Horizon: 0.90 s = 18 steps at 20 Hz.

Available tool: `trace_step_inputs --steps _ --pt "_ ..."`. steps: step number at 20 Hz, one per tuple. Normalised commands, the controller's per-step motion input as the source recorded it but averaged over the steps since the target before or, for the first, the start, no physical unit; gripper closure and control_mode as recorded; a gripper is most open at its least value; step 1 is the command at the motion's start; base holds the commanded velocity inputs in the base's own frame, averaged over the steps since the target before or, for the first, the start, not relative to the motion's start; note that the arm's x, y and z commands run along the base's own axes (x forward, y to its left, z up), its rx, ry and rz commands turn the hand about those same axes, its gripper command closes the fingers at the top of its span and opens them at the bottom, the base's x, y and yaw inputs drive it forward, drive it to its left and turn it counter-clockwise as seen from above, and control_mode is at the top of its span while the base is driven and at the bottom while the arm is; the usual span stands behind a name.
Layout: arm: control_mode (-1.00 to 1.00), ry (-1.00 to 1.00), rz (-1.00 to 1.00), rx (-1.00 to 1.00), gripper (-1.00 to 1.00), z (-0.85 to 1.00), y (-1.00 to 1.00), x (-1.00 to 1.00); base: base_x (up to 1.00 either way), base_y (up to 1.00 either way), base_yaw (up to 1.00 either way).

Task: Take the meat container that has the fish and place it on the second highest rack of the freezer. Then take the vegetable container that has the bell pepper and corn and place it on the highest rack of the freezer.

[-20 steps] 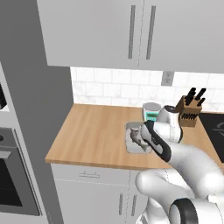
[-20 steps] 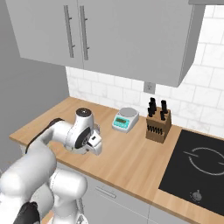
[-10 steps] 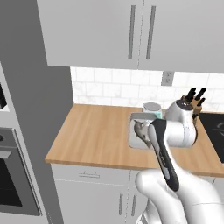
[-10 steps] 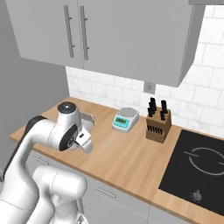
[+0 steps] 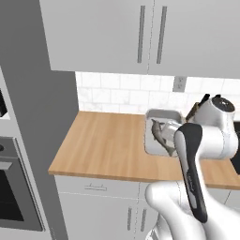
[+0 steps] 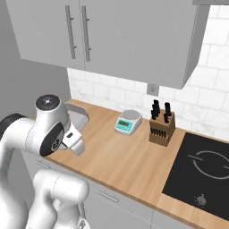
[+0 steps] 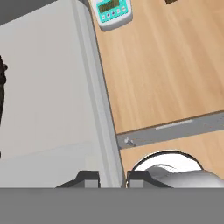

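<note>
Arm is lifting the meat container (image 5: 163, 133) off the counter (image 5: 108, 147), tray hanging above the counter's right back area, just left of the scale (image 6: 128, 122). Gripper (image 7: 113, 178) is clamping the tray's rim wall, fingers closed on it. The fish (image 5: 161, 134) is lying inside. Keeping the tray level while swinging toward the freezer would stop the fish sliding. Freezer racks are probably off left; fish mostly cut off in hand view
</note>
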Motion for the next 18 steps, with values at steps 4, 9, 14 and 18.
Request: trace_step_inputs --steps 4,9,14,18 --pt "-1.00 0.00 0.00 0.00 1.00 0.81 0.00 -0.68 0.00 0.00 0.00" --pt "-1.00 0.00 0.00 0.00 1.00 0.57 0.00 -0.59 0.00 0.00 0.00" --pt "-1.00 0.00 0.00 0.00 1.00 0.20 0.00 -0.64 0.00 0.00 0.00" --pt "1.00 0.00 0.00 0.00 1.00 0.00 0.00 0.00 -1.00 0.08 0.00"
